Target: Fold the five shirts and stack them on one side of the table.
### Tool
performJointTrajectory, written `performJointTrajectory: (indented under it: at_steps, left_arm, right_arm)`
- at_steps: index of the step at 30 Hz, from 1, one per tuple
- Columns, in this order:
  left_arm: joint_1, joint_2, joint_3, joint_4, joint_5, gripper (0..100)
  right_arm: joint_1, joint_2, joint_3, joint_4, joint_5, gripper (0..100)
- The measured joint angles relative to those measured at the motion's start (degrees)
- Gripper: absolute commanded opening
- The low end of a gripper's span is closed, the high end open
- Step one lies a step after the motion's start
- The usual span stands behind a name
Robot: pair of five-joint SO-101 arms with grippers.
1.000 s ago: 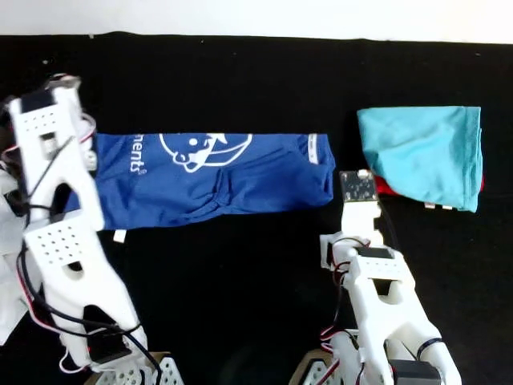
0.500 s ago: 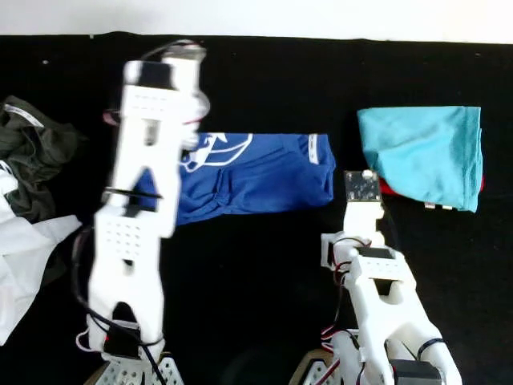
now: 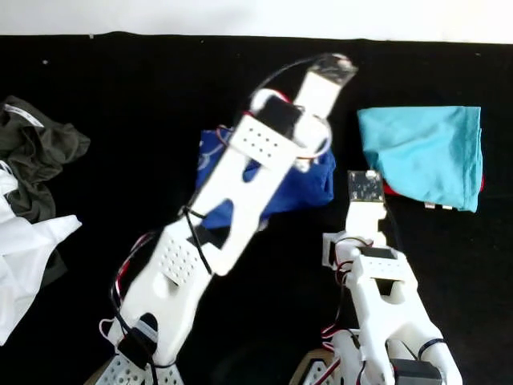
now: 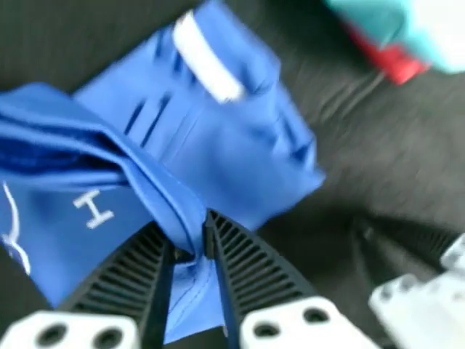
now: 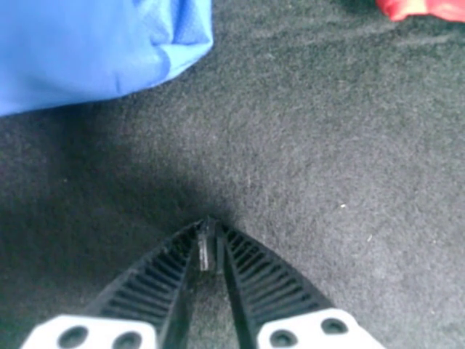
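Folding the blue shirt (image 3: 317, 183) across the middle of the black desk (image 3: 120, 80), with a bunched ridge of its cloth pinched in the left gripper (image 4: 187, 236). Resting the right gripper (image 5: 209, 243) pressed together on nothing, low over bare desk just beside the shirt's corner.

Doing this fold well, as a judgement: carry the pinched edge low and straight across, lay it square on the layer beneath near the white label (image 4: 207, 58), then smooth the ridge flat before letting go (a bunch left inside makes a lumpy stack). Avoid dragging the lower layer askew; consider pinning its free corner with the idle gripper. Stop short of the teal shirt (image 3: 425, 156), folded at the desk's right side on top of a red shirt (image 3: 388, 189).

Offering from the left wrist view what the arm covers from above: the pinch itself, white lettering, the label. Giving from the high view the wider layout instead: a dark shirt (image 3: 36, 152) and a white shirt (image 3: 24, 257) heaped unfolded at the left edge. Adding from the right wrist view the closed fingertips, a blue corner and a sliver of red.
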Motion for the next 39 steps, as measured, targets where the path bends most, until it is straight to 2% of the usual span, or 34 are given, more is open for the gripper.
performJointTrajectory:
  at_steps: [10, 13, 16, 22, 28, 34, 39]
  left_arm:
    - [2.5, 8.5, -0.3, -14.5, 0.0, 2]
    - [2.4, 9.6, -0.3, -16.5, 0.0, 9]
    - [2.4, 10.4, -0.3, -16.6, 0.0, 16]
    - [2.4, 10.4, -2.8, -15.6, 0.0, 15]
    - [0.0, 7.4, -8.8, -8.6, 0.0, 15]
    - [-4.7, 7.3, -9.7, -2.2, 0.0, 15]
    - [-6.2, 13.3, -10.2, -4.0, 7.2, 16]
  right_arm:
    - [0.0, 0.0, 0.0, 0.0, 0.0, 0.5]
    - [0.0, 0.0, 0.0, 0.0, 0.0, 0.5]
    - [0.0, 0.0, 0.0, 0.0, 0.0, 0.5]
    - [0.0, 0.0, 0.0, 0.0, 0.0, 0.5]
    - [0.0, 0.0, 0.0, 0.0, 0.0, 0.5]
    - [0.0, 0.0, 0.0, 0.0, 0.0, 0.5]
    - [0.0, 0.0, 0.0, 0.0, 0.0, 0.5]
